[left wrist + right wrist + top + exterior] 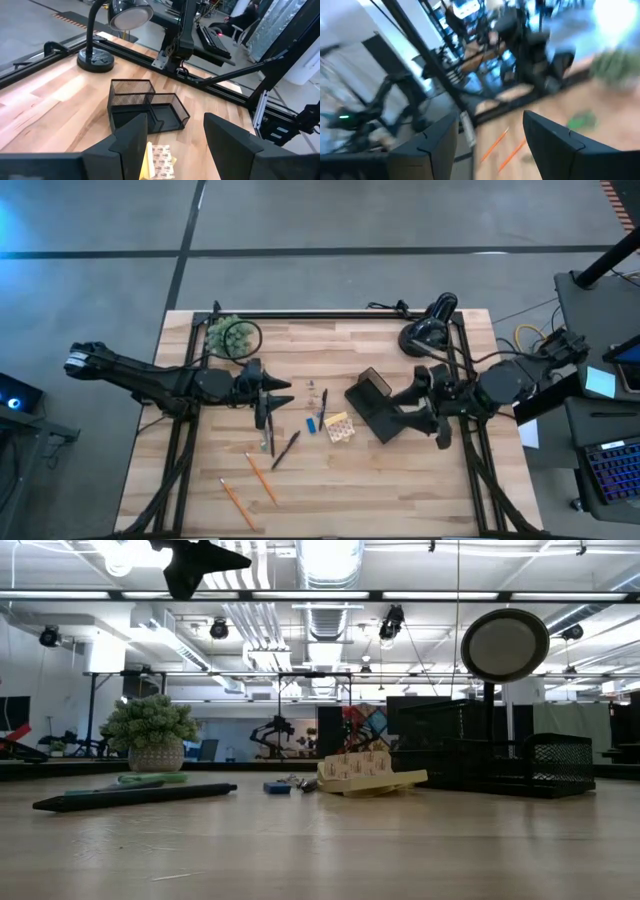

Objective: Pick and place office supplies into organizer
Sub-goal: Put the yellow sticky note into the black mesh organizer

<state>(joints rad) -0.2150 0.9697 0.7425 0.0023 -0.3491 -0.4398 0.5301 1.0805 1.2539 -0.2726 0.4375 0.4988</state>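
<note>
Organizer (375, 408), black mesh, sits right of centre in the high view, tilted. Yellow sticky-note pad (339, 427) lies just beside its lower-left corner. Small blue piece (311, 424) left of the pad. Dark pen (285, 450) and two orange pencils (250, 488) lie lower left of centre; scissors (267, 442) below the left gripper (272, 392). Left gripper hovers, fingers apart, nothing held. Right gripper (408, 412) at the organizer's right edge, fingers spread, empty. Desk lamp (428, 325) upper right; plant (232, 335) upper left.
</note>
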